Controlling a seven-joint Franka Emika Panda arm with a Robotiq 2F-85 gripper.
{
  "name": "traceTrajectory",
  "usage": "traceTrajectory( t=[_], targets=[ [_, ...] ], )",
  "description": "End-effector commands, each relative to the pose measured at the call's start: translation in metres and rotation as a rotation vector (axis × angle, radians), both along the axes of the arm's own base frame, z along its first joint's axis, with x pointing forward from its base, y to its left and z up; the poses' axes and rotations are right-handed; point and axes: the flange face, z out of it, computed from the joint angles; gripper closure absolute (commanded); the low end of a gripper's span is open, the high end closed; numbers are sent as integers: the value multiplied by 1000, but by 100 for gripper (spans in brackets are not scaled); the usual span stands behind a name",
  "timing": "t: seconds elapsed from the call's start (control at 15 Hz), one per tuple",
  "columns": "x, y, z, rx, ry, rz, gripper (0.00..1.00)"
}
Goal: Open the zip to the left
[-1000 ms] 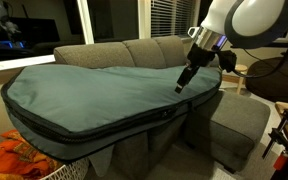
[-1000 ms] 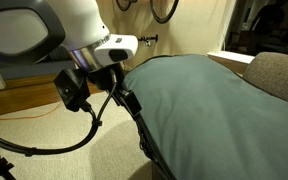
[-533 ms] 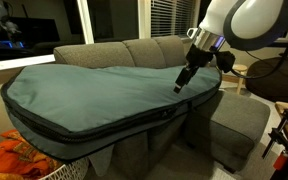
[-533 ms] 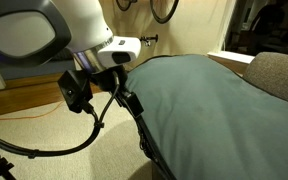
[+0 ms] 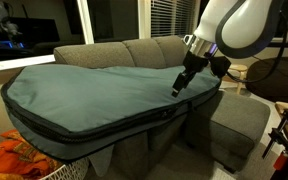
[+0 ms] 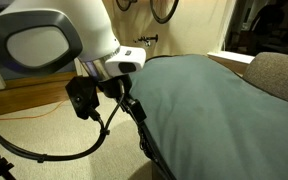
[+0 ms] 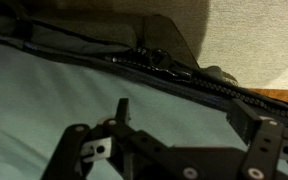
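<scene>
Black end effector (image 7: pixel 184 106) wide open, empty, near zip (image 7: pixel 210 86).

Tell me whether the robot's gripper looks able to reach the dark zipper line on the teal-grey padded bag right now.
Probably yes. The open gripper is at the edge of the teal-grey padded fabric bag, and in the wrist view the dark zipper line lies uncovered just ahead of its fingers.
</scene>
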Motion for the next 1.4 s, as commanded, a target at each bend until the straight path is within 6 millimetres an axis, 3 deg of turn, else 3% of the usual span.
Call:
traceTrajectory(
  t=[0.0, 1.33],
  targets=[
    [2, -2, -10, 10, 10, -27, 0],
    [0, 2, -60, 41, 89, -70, 0]
  ],
)
